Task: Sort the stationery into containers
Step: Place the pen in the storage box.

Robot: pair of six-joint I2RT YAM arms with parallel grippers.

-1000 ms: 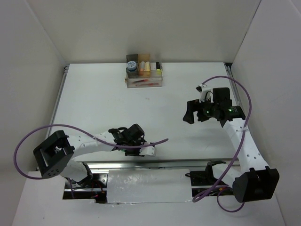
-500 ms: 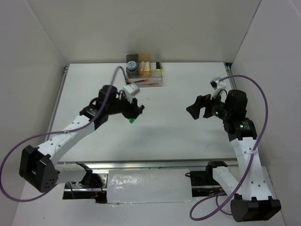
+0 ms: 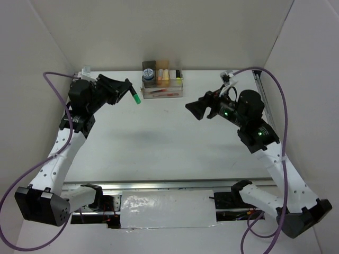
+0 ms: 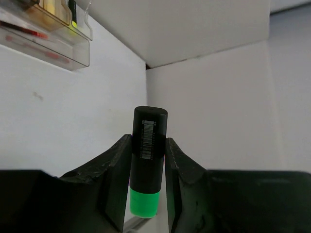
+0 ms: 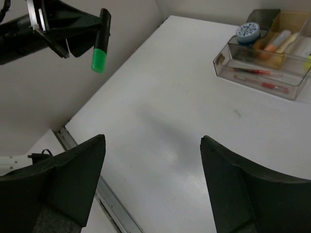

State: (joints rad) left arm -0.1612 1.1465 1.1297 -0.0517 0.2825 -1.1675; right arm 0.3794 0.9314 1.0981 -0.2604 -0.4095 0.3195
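Note:
My left gripper (image 3: pixel 123 91) is shut on a black highlighter with a green end (image 3: pixel 133 96), held in the air left of the clear organiser (image 3: pixel 180 88) at the back of the table. In the left wrist view the highlighter (image 4: pixel 148 145) sits upright between the fingers (image 4: pixel 116 170), green end toward the wrist. The organiser holds a blue-grey tin (image 3: pixel 149 73), an orange marker (image 3: pixel 159 74), a pale yellow stick (image 3: pixel 165 74) and red pens (image 3: pixel 161 92). My right gripper (image 3: pixel 197 109) is open and empty above the table's middle right. Its wrist view shows the highlighter (image 5: pixel 101 41) and organiser (image 5: pixel 221 60).
White walls enclose the white table (image 3: pixel 159 137) on three sides. A metal rail (image 3: pixel 159 185) runs along the near edge. Purple cables loop from both arms. The left wrist view shows the organiser's corner (image 4: pixel 63 41) and the back right wall corner.
My left arm swung from the table's middle up to the back left, carrying the green-ended highlighter. My right gripper moved left and slightly back, still open.

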